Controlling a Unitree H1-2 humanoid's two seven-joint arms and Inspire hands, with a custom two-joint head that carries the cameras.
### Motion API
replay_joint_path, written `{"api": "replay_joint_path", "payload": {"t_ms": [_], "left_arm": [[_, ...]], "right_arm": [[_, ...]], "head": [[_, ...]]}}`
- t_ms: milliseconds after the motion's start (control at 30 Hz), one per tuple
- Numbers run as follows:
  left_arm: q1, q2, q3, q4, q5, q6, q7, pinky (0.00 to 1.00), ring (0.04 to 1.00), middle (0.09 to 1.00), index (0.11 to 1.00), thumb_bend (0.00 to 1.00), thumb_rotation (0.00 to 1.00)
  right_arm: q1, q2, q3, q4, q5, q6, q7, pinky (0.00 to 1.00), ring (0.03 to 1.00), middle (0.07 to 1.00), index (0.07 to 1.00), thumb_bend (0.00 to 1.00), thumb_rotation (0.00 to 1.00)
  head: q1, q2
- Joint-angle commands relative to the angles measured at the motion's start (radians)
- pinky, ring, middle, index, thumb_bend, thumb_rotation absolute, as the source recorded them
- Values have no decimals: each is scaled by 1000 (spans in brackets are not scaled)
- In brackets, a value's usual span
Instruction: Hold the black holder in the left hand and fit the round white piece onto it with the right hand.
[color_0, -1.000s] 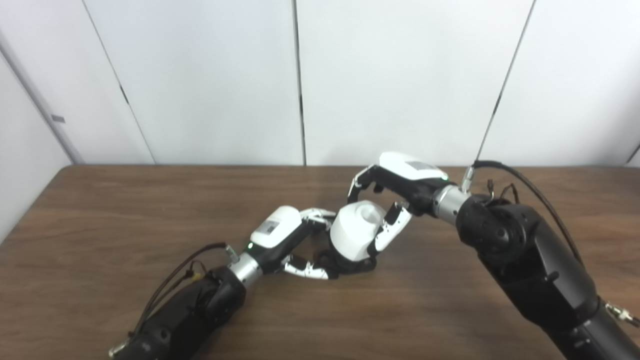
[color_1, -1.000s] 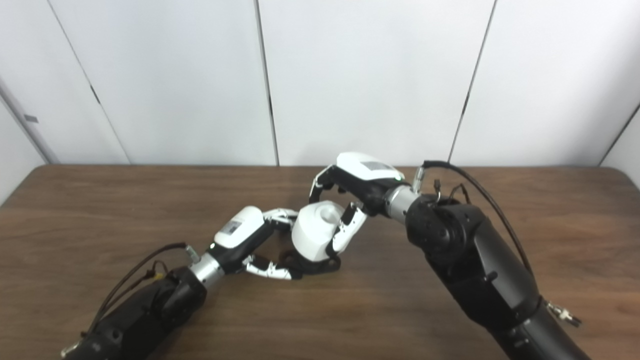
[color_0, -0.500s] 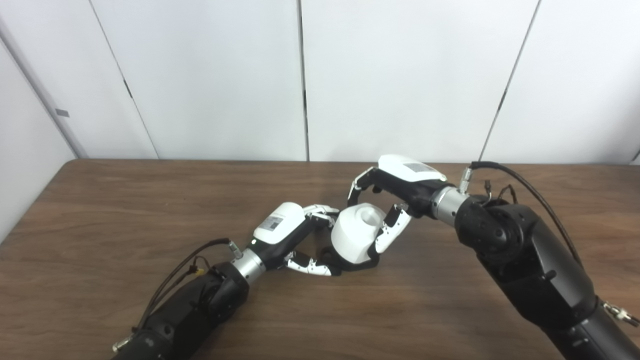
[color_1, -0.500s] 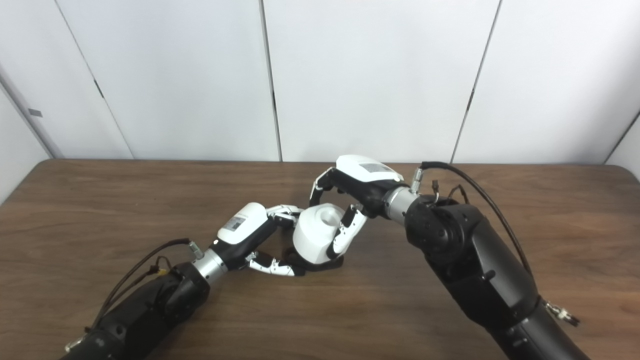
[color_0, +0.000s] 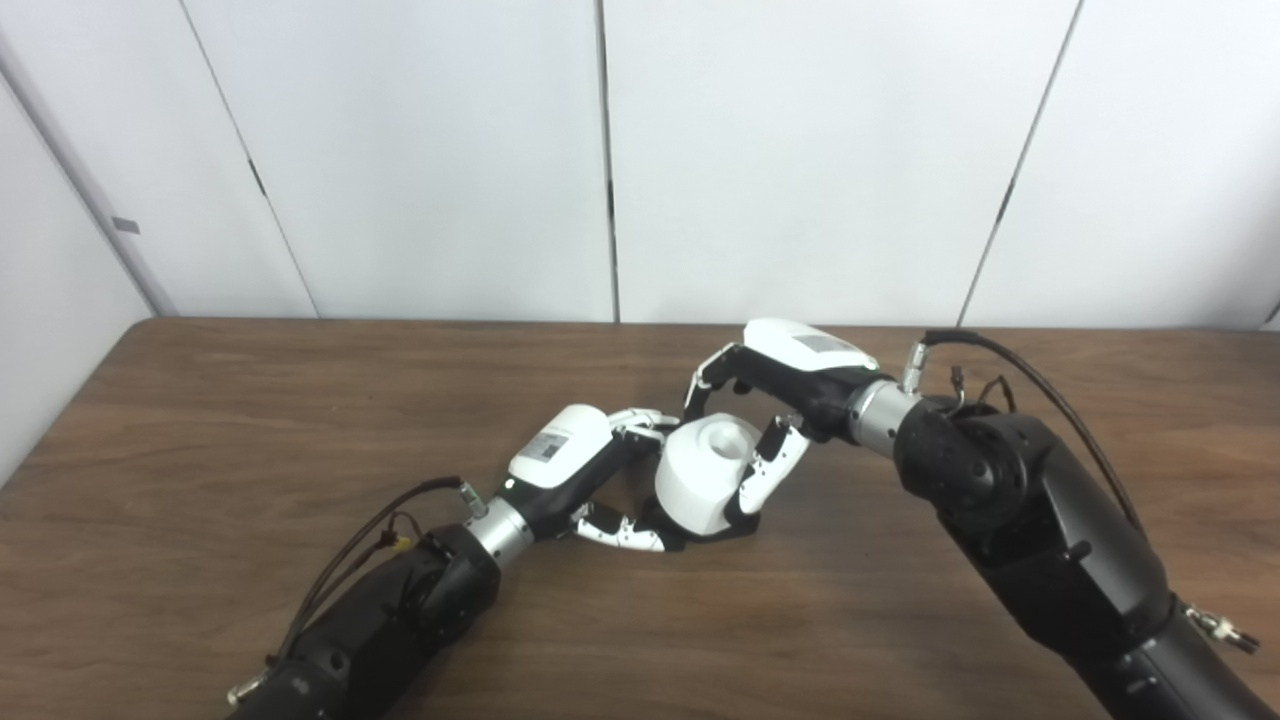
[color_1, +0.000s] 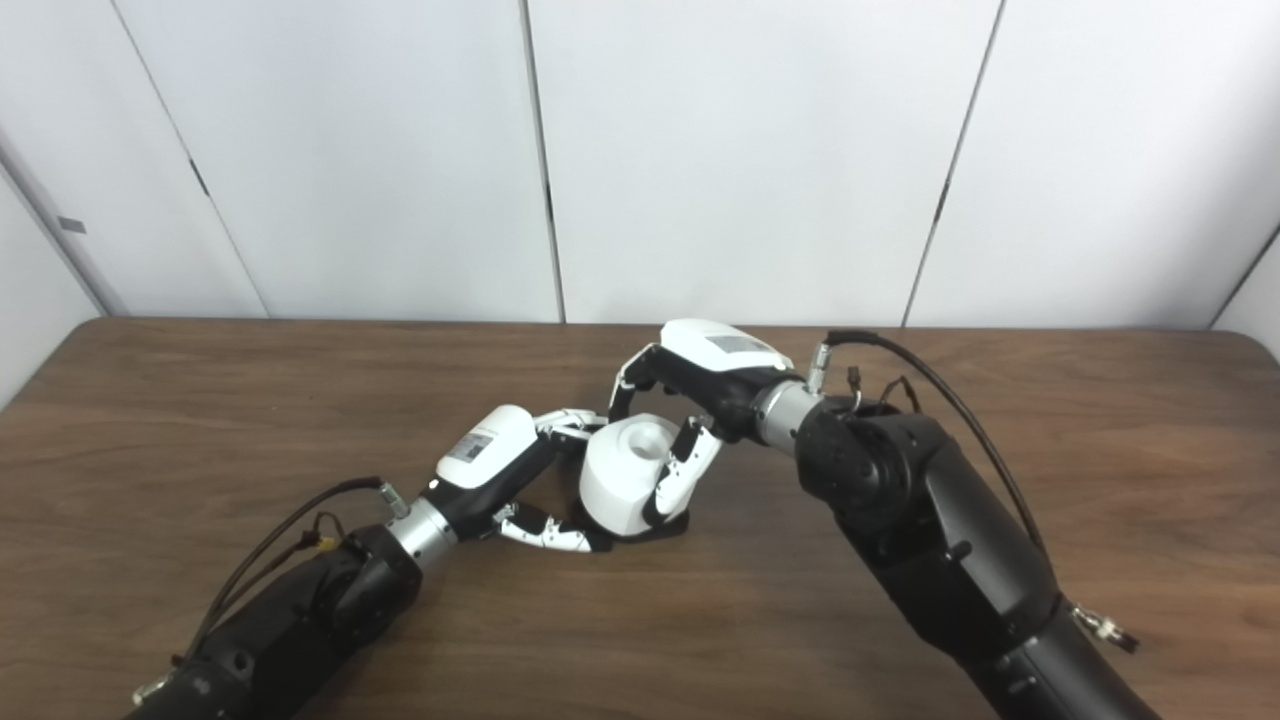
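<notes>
Left eye view is showing the right hand (color_0: 770, 400) gripping the white piece (color_0: 700, 475) atop the black holder (color_0: 712, 530), which the left hand (color_0: 590, 480) is clasping near the table (color_0: 250, 400) middle.

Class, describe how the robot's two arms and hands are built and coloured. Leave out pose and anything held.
Both arms are bulky, matte black shells ending in silver metal wrist rings. Each hand, left hand and right hand, has a glossy white back cover with a small grey label, black palm, and white-and-black segmented fingers. A black cable loops along each forearm to the wrist.
</notes>
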Motion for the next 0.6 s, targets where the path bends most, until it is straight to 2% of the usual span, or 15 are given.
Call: {"api": "replay_joint_path", "payload": {"t_ms": [0,267,567], "left_arm": [[61,-20,-59,51,75,79,-153,681,839,816,488,524,70],[61,-23,-59,48,74,84,-156,679,841,815,488,524,69],[62,-27,-58,45,66,93,-163,683,845,817,488,524,69]], "right_arm": [[-27,2,-4,-5,0,-41,-21,804,825,760,480,525,138],[-25,18,10,4,-15,-37,-23,843,853,758,481,525,140],[-27,25,34,10,-33,-49,-12,773,814,761,480,526,140]], "head": [[3,1],[5,1],[7,4]]}}
